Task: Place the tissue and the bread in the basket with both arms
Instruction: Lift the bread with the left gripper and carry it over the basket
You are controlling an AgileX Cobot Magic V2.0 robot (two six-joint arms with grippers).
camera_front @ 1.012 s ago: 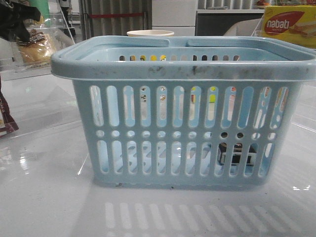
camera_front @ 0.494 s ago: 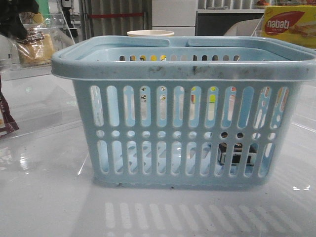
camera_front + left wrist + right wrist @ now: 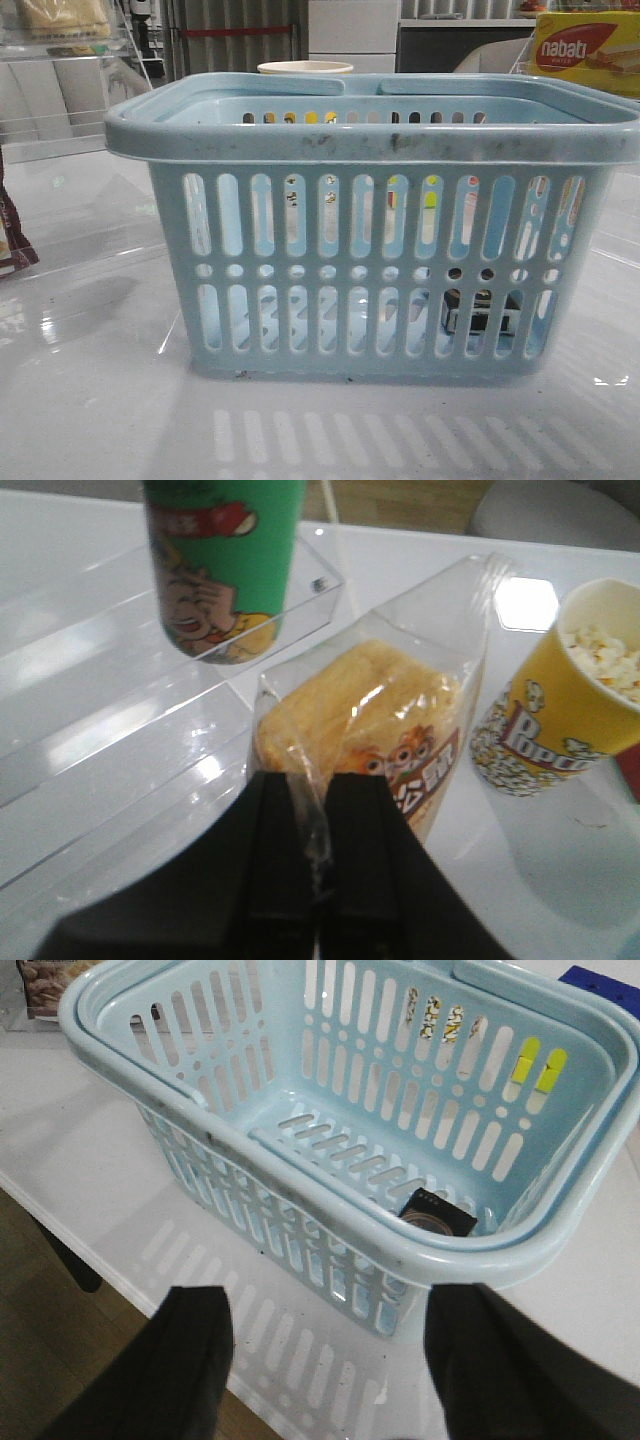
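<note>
- The left pincer [image 3: 318,880] is gripping the bread [image 3: 375,742] by the crimped edge of its clear wrapper, jaws shut tight on the plastic with the packet hanging out beyond them.
- The right pincer [image 3: 325,1360] is hanging wide apart and holding nothing, looking down over the basket [image 3: 520,1235] from near one corner.
- The tissue [image 3: 438,1217] is already lying flat on the basket floor, close to that corner; through the slots in the front view it is showing low on the right [image 3: 482,312].
- The bread is riding high, only its lower edge peeking in at the top left of the front view [image 3: 62,18], well apart from the basket [image 3: 370,145].
- To my eye the step in hand is carrying the bread across and over the rim. With such a thin pinch on slippery film, a slow, level swing seems wise, and letting go only once the packet is fully inside the walls.
- Around the bread are standing a green can [image 3: 225,565] in a clear acrylic tray [image 3: 120,690] and a popcorn cup [image 3: 565,695]; the hanging packet could be brushing either on the way.
- The folded-down handles and thick rim are what the packet needs to clear.
- A nabati box [image 3: 588,52] is sitting behind the basket on the right, out of the path.
</note>
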